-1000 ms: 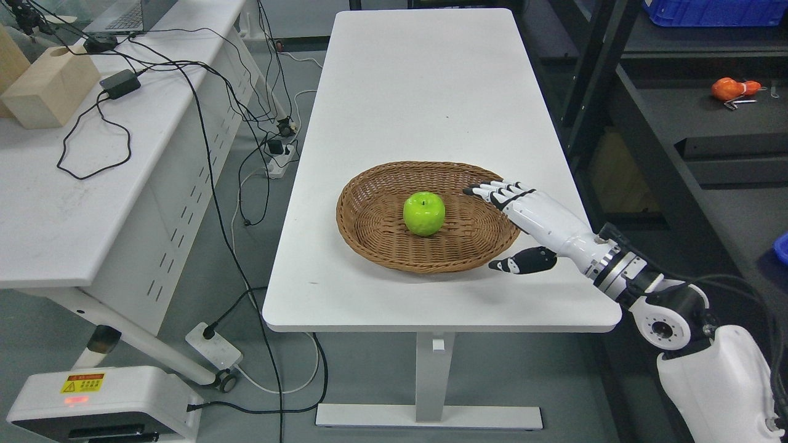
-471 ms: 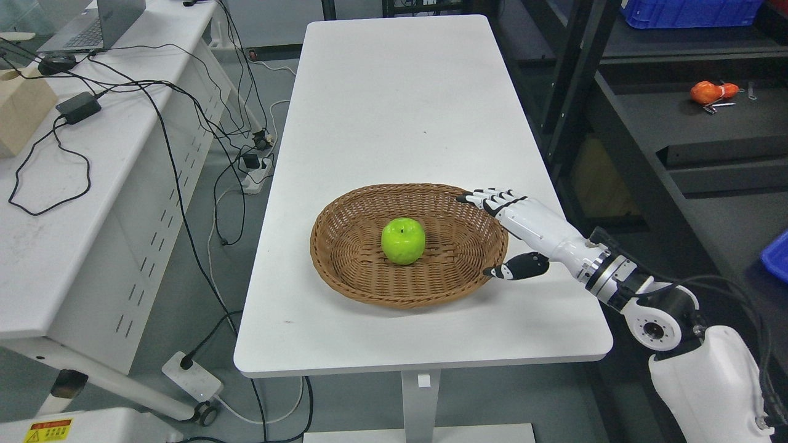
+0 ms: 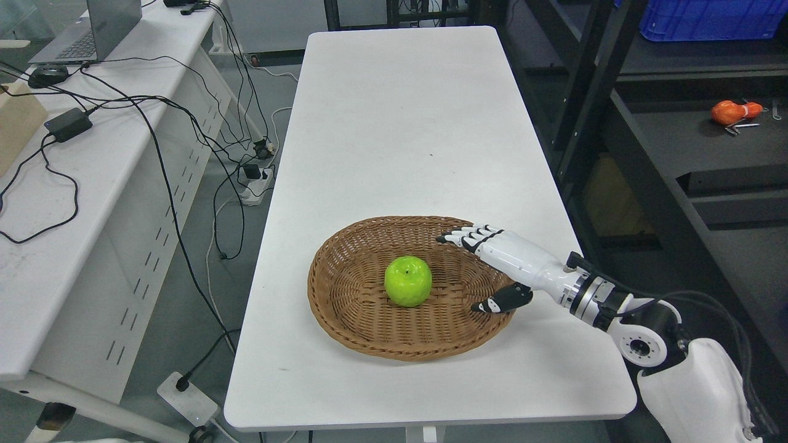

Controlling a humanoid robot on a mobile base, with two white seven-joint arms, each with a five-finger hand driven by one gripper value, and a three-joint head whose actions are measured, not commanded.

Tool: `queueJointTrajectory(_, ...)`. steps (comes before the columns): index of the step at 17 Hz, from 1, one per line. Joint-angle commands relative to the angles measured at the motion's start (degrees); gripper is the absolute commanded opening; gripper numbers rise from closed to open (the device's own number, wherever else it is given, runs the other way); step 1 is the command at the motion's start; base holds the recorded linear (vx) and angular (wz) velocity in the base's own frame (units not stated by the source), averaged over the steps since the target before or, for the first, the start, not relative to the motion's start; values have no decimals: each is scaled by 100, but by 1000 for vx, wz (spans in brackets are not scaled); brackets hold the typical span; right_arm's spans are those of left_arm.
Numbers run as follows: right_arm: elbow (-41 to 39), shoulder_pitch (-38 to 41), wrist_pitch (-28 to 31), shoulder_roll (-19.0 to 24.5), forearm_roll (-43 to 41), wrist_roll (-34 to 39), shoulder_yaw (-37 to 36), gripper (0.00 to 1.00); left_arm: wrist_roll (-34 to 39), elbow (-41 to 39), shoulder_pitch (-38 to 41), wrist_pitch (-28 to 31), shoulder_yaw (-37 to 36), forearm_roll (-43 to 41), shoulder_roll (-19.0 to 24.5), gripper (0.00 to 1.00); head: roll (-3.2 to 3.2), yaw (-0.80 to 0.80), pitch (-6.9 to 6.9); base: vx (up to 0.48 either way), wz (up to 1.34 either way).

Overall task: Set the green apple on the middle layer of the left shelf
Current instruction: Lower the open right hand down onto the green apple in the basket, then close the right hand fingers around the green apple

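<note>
I see the glossy green apple [image 3: 408, 281] sitting near the middle of the shallow brown wicker basket [image 3: 345, 320], which rests on the near half of the white rectangular desk [image 3: 400, 123]. My right hand [image 3: 495, 264] hovers over the basket's right rim, fingers [image 3: 462, 235] extended and spread, thumb apart below, holding nothing. Hand and apple are near but not touching. I note a dark metal shelf unit [image 3: 708, 147] to the right.

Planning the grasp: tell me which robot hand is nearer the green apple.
Right. The right robot hand is open over the wicker basket's right rim, just right of the green apple, not touching it. The left one is out of view.
</note>
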Motion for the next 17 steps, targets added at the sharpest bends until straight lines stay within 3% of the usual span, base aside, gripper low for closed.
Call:
queueJointTrajectory(1,-136,35,-354,245,-308,92,404,100,-7,0,1,-4,0,0,100,100,0,0,0,143,96)
queueJointTrajectory(12,-321,-80,-776,166,-185,242,993,100,2,8,1,4,0,0,100,100,0,0,0,88,13)
queueJointTrajectory(17,-251,-115,-742,340,666,127,1125,100,2,0,1,4,0,0,100,100,0,0,0,5,0)
